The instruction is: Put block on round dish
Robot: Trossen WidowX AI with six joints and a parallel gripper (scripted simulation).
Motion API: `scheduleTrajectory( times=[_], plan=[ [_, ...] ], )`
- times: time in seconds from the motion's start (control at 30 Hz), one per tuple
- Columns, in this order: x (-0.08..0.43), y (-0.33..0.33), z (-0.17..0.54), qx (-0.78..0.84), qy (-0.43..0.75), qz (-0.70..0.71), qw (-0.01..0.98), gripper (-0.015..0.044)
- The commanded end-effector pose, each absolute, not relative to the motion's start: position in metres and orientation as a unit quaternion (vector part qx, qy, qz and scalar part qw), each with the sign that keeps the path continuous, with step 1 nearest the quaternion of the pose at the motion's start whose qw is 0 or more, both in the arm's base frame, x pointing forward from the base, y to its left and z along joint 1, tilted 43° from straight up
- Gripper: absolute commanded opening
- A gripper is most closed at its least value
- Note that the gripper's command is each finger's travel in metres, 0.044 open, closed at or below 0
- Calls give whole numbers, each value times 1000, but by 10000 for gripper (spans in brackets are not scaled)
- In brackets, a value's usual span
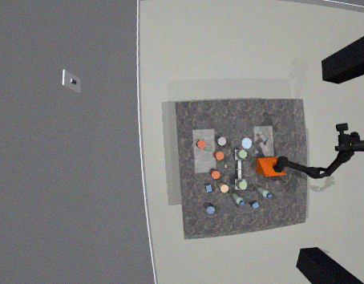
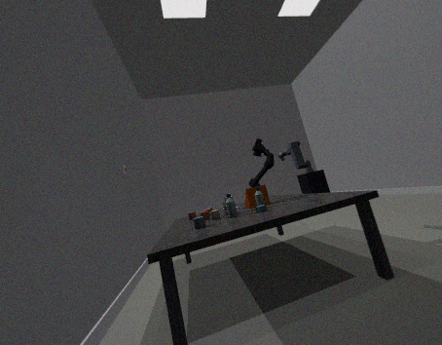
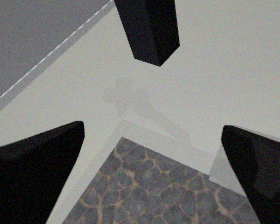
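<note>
Patterned stone covered the bench (image 1: 241,225) (image 2: 283,218) (image 3: 156,185), where two green cups (image 1: 243,154) (image 1: 243,184) stood upright on opposite ends of the balance (image 1: 239,169). Near one cup lay the pale-blue dish (image 1: 246,143). My claw (image 3: 152,130) was wide, its fingers well apart and holding nothing; I could not see the hidden block.

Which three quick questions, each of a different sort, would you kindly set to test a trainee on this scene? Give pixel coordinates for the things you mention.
1. How many green cups (image 1: 243,154) (image 1: 243,184) stand at the balance (image 1: 239,169)?
2. True or false: the tool (image 3: 152,130) is closed.
3. In the top view, which is nearer the pale blue disc (image 1: 246,143): (a) the orange base (image 1: 267,166) (image 2: 251,199), or (b) the dark blue cylinder (image 1: 210,209) (image 2: 200,222)?

Key: 1. two; 2. false; 3. a
</note>
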State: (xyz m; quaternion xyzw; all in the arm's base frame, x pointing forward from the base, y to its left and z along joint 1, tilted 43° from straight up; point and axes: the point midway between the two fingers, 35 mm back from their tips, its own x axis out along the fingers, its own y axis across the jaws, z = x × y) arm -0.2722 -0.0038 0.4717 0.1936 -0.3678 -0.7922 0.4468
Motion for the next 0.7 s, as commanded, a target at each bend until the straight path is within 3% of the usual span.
scheduleTrajectory(
  times=[0.0, 0.67],
  plan=[
    [-271, -5, 472, 193, -367, -792, 448, 426],
    [-135, -105, 506, 176, -291, -725, 599, 440]
  ],
)
